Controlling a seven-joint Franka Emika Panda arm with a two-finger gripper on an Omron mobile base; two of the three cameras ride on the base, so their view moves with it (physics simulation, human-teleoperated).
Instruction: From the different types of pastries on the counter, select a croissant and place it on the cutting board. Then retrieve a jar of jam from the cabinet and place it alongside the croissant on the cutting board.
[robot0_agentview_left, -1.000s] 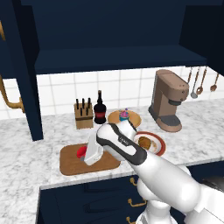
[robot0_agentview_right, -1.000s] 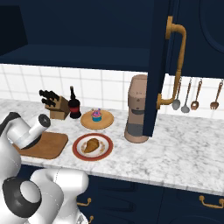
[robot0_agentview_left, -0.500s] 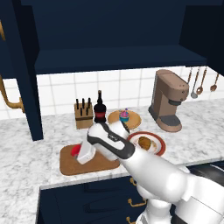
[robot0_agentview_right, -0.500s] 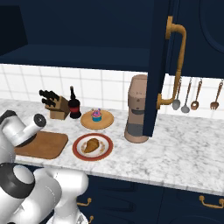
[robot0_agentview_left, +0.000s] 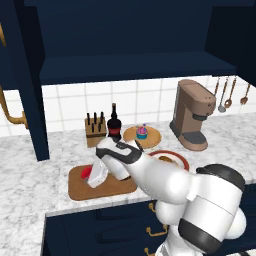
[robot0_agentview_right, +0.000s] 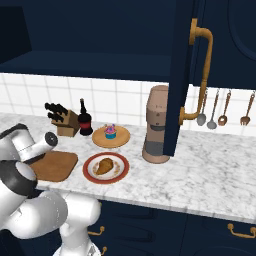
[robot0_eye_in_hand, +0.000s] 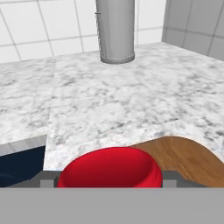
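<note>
My gripper (robot0_agentview_left: 94, 176) is shut on a jam jar with a red lid (robot0_agentview_left: 86, 172), low over the left part of the wooden cutting board (robot0_agentview_left: 107, 187). In the hand view the red lid (robot0_eye_in_hand: 109, 169) sits between my fingertips (robot0_eye_in_hand: 47, 180), with the board's rounded corner (robot0_eye_in_hand: 188, 162) just beyond it. The croissant (robot0_agentview_right: 105, 165) lies on a red-rimmed plate (robot0_agentview_right: 89, 172) to the right of the board (robot0_agentview_right: 55, 166), apart from it. My arm hides most of that plate in the left base view.
A knife block (robot0_agentview_left: 94, 130), a dark bottle (robot0_agentview_left: 114, 125), a cupcake on a wooden plate (robot0_agentview_left: 142, 133) and a coffee machine (robot0_agentview_left: 190, 116) line the back wall. A grey cylinder (robot0_eye_in_hand: 115, 30) stands on the counter past the board. Cabinet doors (robot0_agentview_right: 184, 75) hang open overhead.
My gripper has carried the red-lidded jar leftward and lower over the cutting board. The croissant and plate have not moved.
</note>
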